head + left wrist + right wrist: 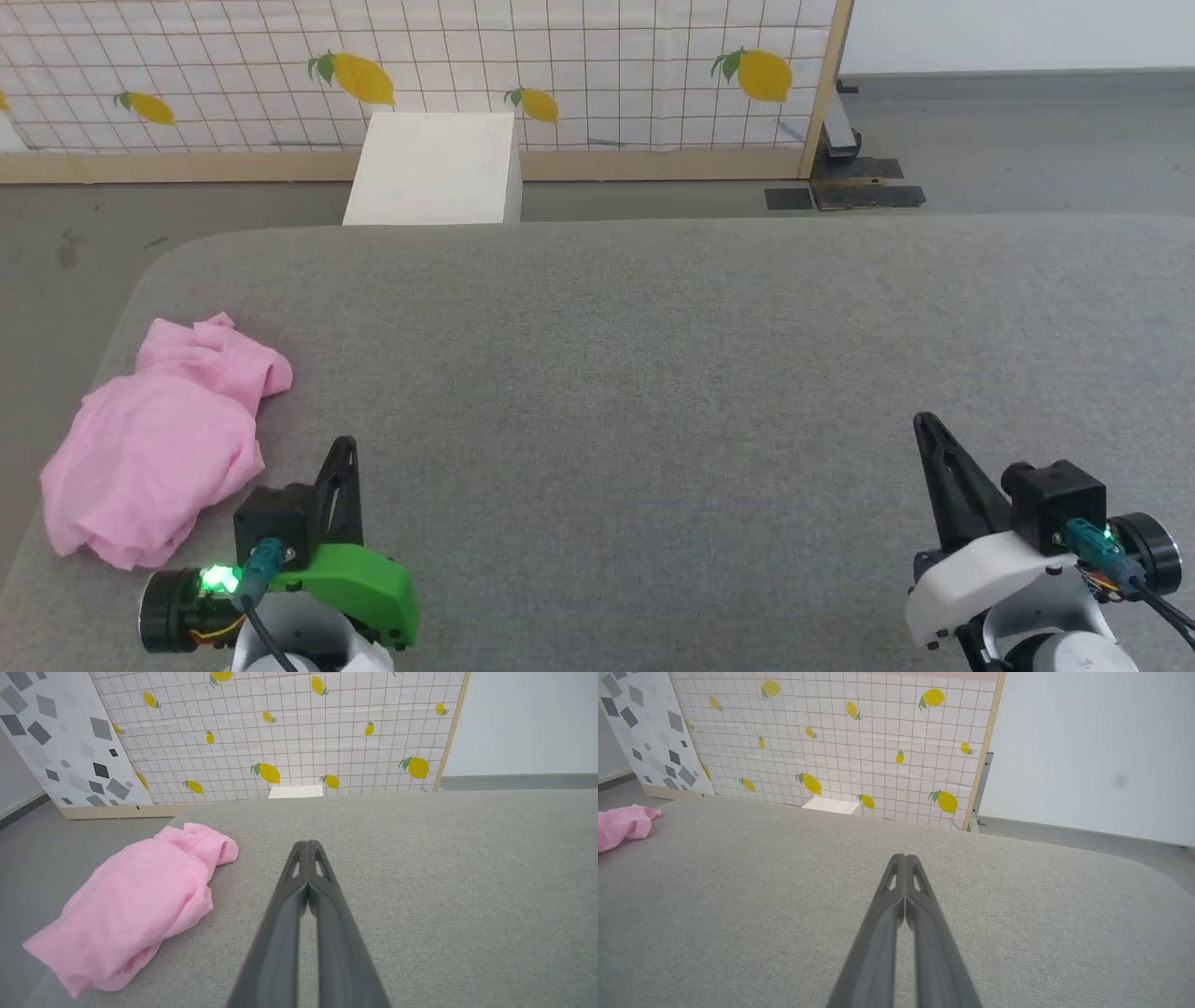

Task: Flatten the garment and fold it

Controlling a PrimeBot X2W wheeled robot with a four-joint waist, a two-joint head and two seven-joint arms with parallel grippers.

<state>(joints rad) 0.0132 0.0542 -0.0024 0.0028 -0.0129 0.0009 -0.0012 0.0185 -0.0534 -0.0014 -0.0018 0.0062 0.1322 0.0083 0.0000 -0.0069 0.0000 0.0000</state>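
The garment (159, 443), a light pink bundle of thin cloth, lies crumpled at the left end of the grey table (653, 373), close to its left edge. In the left wrist view the garment (135, 905) sits just left of my left gripper (308, 845), whose fingers are pressed together with nothing between them. My left gripper (345, 446) rests at the lower left, a short way right of the bundle and apart from it. My right gripper (924, 425) is shut and empty at the lower right. The right wrist view shows the right gripper (905, 857) over bare cloth, the garment (621, 823) far left.
A white box (434, 168) stands on the floor behind the table, against a tiled panel with lemon prints (467, 75). The panel's wooden post and dark foot plates (845, 182) are at the back right. The table's far-left corner is rounded.
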